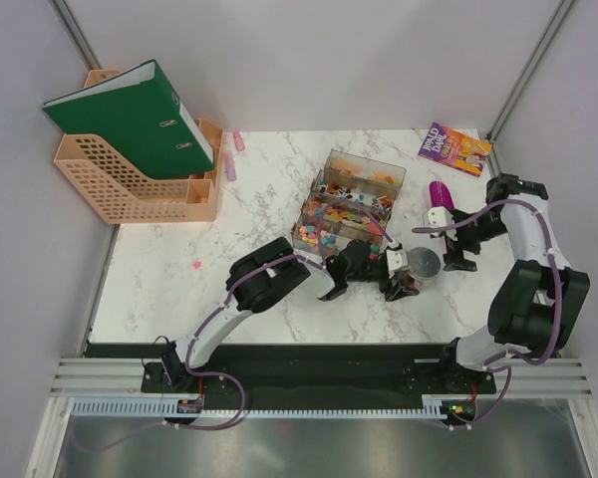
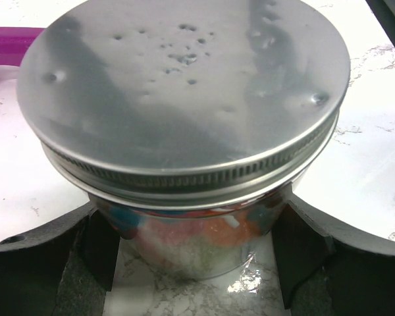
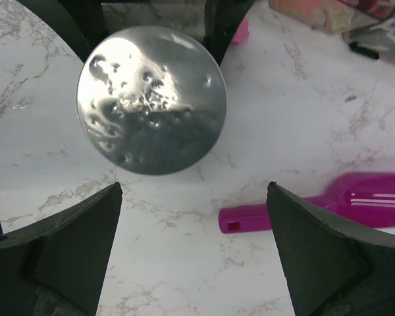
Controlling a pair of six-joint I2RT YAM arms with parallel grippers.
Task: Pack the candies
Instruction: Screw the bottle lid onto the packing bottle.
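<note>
Left wrist: L pincer (image 2: 191, 220) flush on jar (image 2: 184, 105) walls

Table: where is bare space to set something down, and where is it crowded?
Bare tabletop lies on the left, between the file rack and the trays, with one pink candy on it. Crowded: around the trays, jar and scoop.

The lid (image 2: 184, 99) runs off the top edge of the left wrist view. Beneath it, the candies (image 2: 178, 227) are only blurred red and blue through the jar (image 2: 204, 253). The right edge of the right wrist view cuts the scoop (image 3: 329, 207). From above, candies in the trays (image 1: 379, 164) are too small to tell apart.
</note>
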